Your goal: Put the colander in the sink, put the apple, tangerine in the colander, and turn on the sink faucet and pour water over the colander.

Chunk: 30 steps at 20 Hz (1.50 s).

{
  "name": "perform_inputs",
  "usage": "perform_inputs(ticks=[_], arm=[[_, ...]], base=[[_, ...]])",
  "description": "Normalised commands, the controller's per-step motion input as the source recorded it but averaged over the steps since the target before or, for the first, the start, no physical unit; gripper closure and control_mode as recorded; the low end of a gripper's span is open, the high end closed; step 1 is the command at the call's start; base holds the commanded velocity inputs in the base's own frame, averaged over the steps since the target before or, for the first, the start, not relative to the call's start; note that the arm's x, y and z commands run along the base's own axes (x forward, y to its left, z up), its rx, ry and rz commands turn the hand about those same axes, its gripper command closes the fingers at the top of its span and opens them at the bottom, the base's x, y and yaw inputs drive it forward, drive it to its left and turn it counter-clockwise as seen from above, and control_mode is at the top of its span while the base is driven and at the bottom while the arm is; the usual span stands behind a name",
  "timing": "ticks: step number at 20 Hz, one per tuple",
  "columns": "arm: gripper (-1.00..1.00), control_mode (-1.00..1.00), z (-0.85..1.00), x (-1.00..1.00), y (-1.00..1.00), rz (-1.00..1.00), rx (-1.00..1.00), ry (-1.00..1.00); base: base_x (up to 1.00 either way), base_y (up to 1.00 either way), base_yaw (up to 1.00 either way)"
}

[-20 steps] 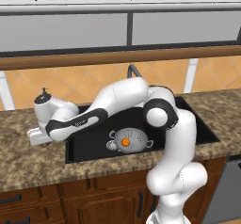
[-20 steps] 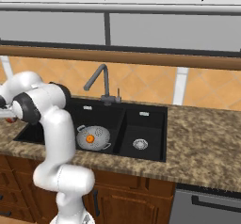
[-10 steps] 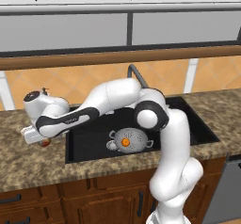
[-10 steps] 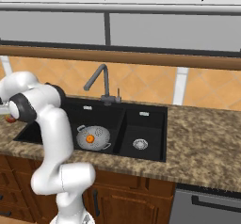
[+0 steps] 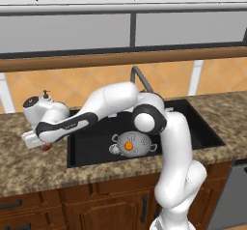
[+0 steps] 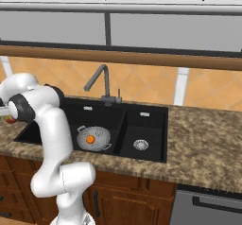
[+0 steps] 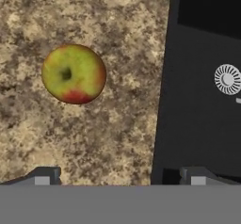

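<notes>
We saw a speckled brown granite counter (image 5: 29, 168) holding a matte black rectangular double sink (image 6: 142, 125). A dark grey angular faucet (image 6: 101, 80) stood behind it, dry. In the large basin, mid-frame in both base views, sat the grey perforated metal colander (image 5: 134, 143), placed under the spout's reach, we judged. The bright orange tangerine (image 5: 128, 146) lay inside it. The white arm reached to the left edge of the left base view, its gripper (image 7: 120, 176) poised above the counter beside the sink. The hand view alone gave the red and yellow-green apple (image 7: 73, 74) whole, upper left, on bare granite, offset from the wide-apart, empty jaws. The left base view gave merely a red sliver.
</notes>
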Motion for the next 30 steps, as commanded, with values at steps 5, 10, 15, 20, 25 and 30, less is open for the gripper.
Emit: perform_inputs(ticks=[5,10,15,20,25,30], arm=[[-1.00,-1.00,-0.19,0.14,0.00,0.00,0.00,-0.01],[-1.00,-1.00,-0.02,0.05,0.04,0.00,0.00,0.00],[-1.00,-1.00,-0.03,0.28,0.04,0.00,0.00,0.00],[-1.00,-1.00,-0.08,0.26,0.21,-0.01,-0.02,0.00],[-1.00,-1.00,-0.10,0.12,0.32,-0.01,-0.02,0.00],[-1.00,-1.00,-0.05,0.18,0.21,0.00,0.00,0.00]], base=[[0.00,0.00,0.00],[0.00,0.00,0.00],[0.00,0.00,0.00],[0.00,0.00,0.00],[0.00,0.00,0.00],[0.00,0.00,0.00]])
